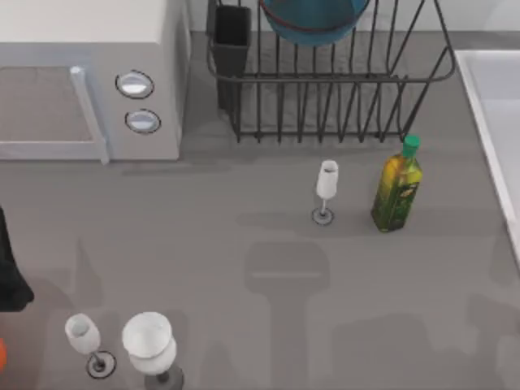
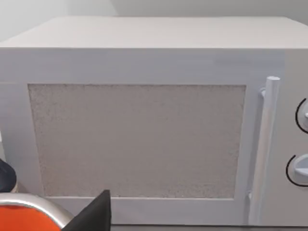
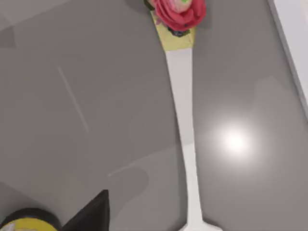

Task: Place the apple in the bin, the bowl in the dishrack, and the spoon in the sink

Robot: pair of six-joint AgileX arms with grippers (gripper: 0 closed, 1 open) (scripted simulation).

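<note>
bowl (image 1: 313,20) sits in dishrack (image 1: 325,89) | spoon (image 3: 185,125) lies on table (image 1: 268,268) near sink (image 1: 496,122), a flower at its handle end | both grippers' jaws: cannot tell | microwave (image 2: 144,120) faces left wrist

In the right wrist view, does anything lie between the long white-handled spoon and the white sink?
Nothing visible does. Bare grey tabletop separates the long white-handled spoon from the white sink's pale raised rim.
</note>
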